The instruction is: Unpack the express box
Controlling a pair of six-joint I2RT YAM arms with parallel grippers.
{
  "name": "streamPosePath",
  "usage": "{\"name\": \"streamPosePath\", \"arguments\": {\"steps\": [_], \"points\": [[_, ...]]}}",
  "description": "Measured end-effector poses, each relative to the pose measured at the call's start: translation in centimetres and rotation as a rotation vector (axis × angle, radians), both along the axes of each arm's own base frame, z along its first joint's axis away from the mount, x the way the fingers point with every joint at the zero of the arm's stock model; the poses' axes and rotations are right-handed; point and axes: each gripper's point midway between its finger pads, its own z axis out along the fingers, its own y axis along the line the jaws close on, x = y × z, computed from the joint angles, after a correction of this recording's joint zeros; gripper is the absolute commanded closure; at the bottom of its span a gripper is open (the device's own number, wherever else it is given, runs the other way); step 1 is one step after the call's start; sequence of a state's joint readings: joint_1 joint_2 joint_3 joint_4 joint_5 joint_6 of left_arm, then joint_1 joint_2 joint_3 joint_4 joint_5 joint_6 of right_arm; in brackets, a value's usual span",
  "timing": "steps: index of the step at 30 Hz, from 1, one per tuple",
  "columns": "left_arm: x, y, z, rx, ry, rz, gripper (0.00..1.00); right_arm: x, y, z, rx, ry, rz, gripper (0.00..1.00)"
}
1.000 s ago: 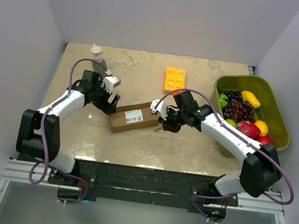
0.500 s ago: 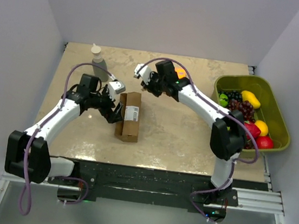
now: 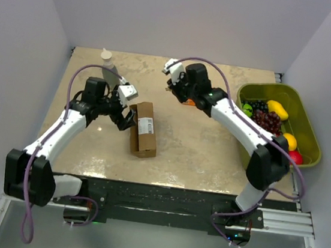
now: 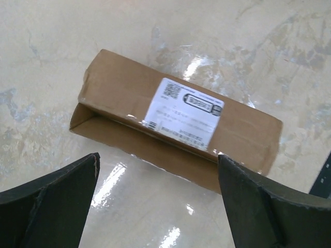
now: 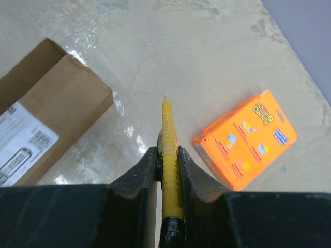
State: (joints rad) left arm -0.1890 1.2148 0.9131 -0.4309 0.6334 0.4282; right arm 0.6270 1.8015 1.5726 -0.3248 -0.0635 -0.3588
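My left hand [image 4: 158,160] is spread wide and holds nothing. In its wrist view the two dark fingers [image 4: 57,201] fill the lower corners of the frame. Between and beyond them, across the middle of the frame, lies the small, long brown cardboard express box [image 4: 181,124]. Its white printed shipping label [image 4: 184,114] faces up. In the top view this hand sits just left of the box, a little left of centre in the frame. I cannot tell whether it touches the cardboard.

My right hand [image 5: 166,155] is clenched on a thin yellow tool with a fine needle-like tip [image 5: 166,119]. The tool points away from the fingers, towards the upper part of the wrist frame. To its right lies a small bright orange flat box with printed pictures [image 5: 245,139]. One end of the express box shows at the left edge.

All of this rests on the glossy beige marbled worktop [image 3: 204,153]. At the right of the top view stands an olive-green plastic bin [image 3: 290,94] holding assorted fruit. A pale plastic bottle [image 3: 108,62] stands at the upper left.
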Motion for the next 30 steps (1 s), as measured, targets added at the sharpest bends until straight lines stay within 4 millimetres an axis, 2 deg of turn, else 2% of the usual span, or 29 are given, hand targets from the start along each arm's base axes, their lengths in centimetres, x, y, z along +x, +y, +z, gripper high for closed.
{"name": "streamPosePath", "arguments": {"steps": [3,6,9,12,14,16,20,24,30], "points": [[2.0,0.4,-1.2,0.001,0.044,0.034,0.00,-2.4,-1.9,2.3,0.047,-0.008,-0.025,1.00],[4.0,0.4,-1.4,-0.013,0.054,0.008,0.00,-5.3,-3.4,2.8,0.081,0.008,-0.032,1.00],[4.2,-0.2,-0.6,-0.005,-0.007,-0.130,0.00,-8.3,-5.0,1.0,0.076,0.058,-0.022,1.00],[3.3,-1.1,0.5,0.028,-0.093,-0.339,0.00,-10.5,-6.3,-1.4,0.040,0.117,-0.011,1.00],[3.2,-1.4,0.9,0.075,-0.148,-0.486,0.00,-11.3,-6.8,-2.3,0.020,0.145,-0.011,1.00],[3.4,-1.7,0.4,0.132,-0.181,-0.626,0.00,-11.8,-7.3,-2.7,0.011,0.156,-0.013,1.00],[2.5,-1.6,-2.3,0.231,-0.222,-0.824,0.00,-12.4,-7.6,-2.3,0.021,0.146,-0.012,1.00],[2.0,-2.2,-3.7,0.309,-0.308,-0.941,0.00,-12.7,-7.6,-1.6,0.040,0.135,-0.006,1.00],[1.8,-4.9,-5.1,0.343,-0.431,-1.043,0.00,-12.7,-8.3,-1.0,0.061,0.138,-0.054,1.00]]}}
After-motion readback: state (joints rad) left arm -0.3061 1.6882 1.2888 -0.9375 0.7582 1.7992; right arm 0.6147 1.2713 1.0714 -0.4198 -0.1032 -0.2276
